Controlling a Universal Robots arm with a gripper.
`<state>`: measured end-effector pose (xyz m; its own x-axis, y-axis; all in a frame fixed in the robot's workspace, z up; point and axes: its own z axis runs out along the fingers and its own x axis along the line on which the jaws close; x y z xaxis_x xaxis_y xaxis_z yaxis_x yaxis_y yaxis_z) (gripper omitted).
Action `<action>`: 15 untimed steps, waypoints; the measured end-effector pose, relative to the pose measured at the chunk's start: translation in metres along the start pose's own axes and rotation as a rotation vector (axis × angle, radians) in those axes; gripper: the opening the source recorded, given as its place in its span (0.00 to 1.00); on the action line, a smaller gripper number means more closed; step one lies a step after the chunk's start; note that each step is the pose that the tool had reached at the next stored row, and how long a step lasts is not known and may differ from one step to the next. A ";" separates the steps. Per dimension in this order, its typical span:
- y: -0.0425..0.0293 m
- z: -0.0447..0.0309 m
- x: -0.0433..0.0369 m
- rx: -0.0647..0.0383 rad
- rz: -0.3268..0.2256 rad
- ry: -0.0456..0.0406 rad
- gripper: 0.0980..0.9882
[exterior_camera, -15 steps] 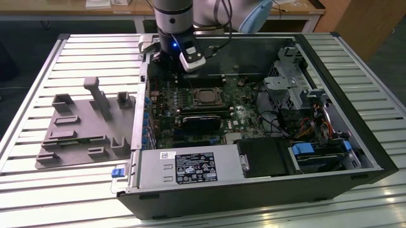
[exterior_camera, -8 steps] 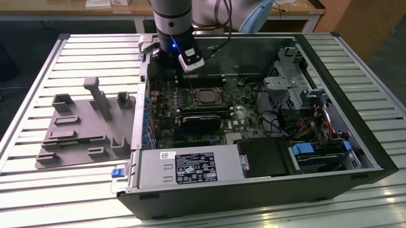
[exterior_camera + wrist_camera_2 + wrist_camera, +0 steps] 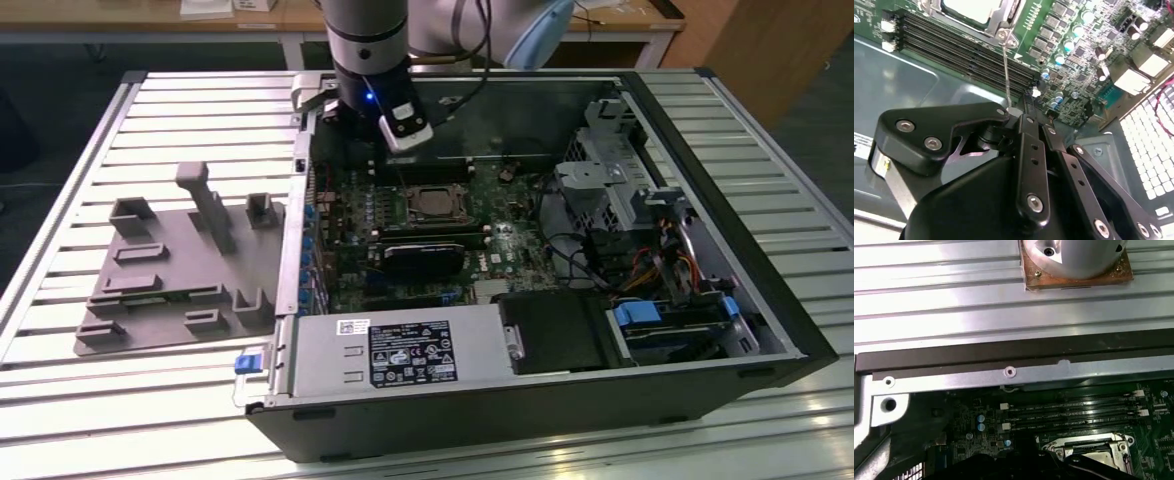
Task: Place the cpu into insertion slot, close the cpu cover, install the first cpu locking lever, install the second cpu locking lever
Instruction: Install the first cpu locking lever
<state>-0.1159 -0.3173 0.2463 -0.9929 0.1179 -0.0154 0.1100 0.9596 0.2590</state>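
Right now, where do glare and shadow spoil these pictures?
In the first wrist view the table glares nearly white and the board lies in shadow; in the second wrist view the cpu is washed out; in the exterior view the table's slats shine too.

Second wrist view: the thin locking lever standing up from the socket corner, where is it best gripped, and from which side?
Probably near its free end, by the gripper, coming down from above the motherboard. The locking lever is a thin bare wire rising off the cpu cover corner. Its base sits there beside the memory slots, leaving little room low down.
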 end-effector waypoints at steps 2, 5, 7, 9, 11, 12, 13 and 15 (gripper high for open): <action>0.0003 0.0001 -0.0029 0.000 0.000 0.0000 0.01; 0.0010 0.0004 -0.0089 0.000 0.000 0.0000 0.01; 0.0015 0.0006 -0.0136 0.000 0.000 0.0000 0.01; 0.0021 0.0008 -0.0187 0.000 0.000 -0.0001 0.01; 0.0026 0.0011 -0.0237 0.000 0.000 0.0000 0.01; 0.0029 0.0012 -0.0262 0.000 0.000 0.0000 0.01; 0.0032 0.0013 -0.0290 0.000 0.000 0.0000 0.01; 0.0038 0.0016 -0.0347 0.000 0.000 0.0000 0.01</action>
<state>-0.0809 -0.3173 0.2463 -0.9929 0.1180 -0.0154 0.1100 0.9596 0.2590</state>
